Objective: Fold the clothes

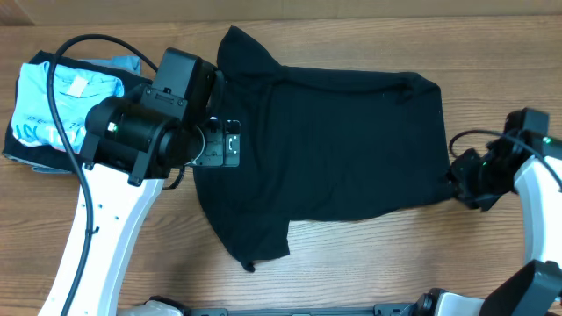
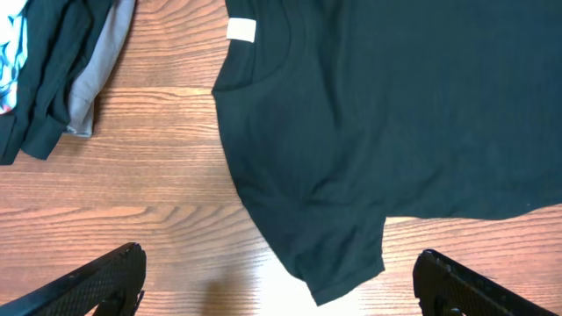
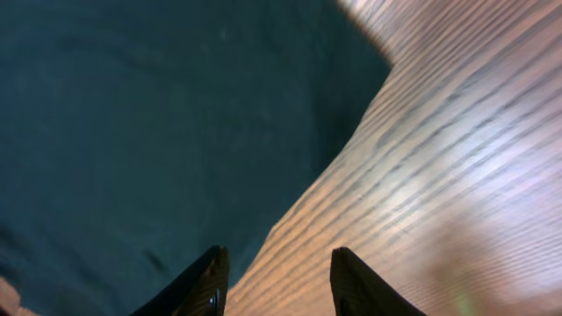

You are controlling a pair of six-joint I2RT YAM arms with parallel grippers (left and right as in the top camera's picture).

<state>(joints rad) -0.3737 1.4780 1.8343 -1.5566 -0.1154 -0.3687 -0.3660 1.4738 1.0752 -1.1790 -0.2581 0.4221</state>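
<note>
Across the middle of the wooden counter point(image 1: 378, 263) lies the black T-shirt point(image 1: 342, 140), spread flat and sideways. Its neck end points to the robot's left and its hem to the right. One short sleeve point(image 1: 235, 44) reaches toward the far edge and the other point(image 1: 256, 246) toward the near edge. The left wrist view shows the neckline with a small white label point(image 2: 241, 30) inside it.

The left arm point(image 1: 110, 219) rises from the near left corner, its white link slanting up to a bulky black wrist that hangs over the shirt's neck end. The left jaws are spread wide. The two black fingers point(image 2: 92, 283) sit at opposite lower corners of the wrist view, with bare wood and the tip of a sleeve between them and nothing in their hold.

The right arm point(image 1: 537, 180) bends in from the right side, its black wrist low at the shirt's hem edge. The right jaws are parted too, though less widely. Wood grain shows between the dark fingertips point(image 3: 200, 283), the shirt's edge runs just beside one of them, and no cloth is caught.

At the far left of the counter, apart from the black shirt, sits a pile of clothes point(image 1: 88, 96). A light blue T-shirt point(image 1: 39, 105) with white lettering lies on top of dark fabric, and a grey garment point(image 2: 101, 61) shows at its side. A black cable point(image 1: 51, 92) loops over the pile.
</note>
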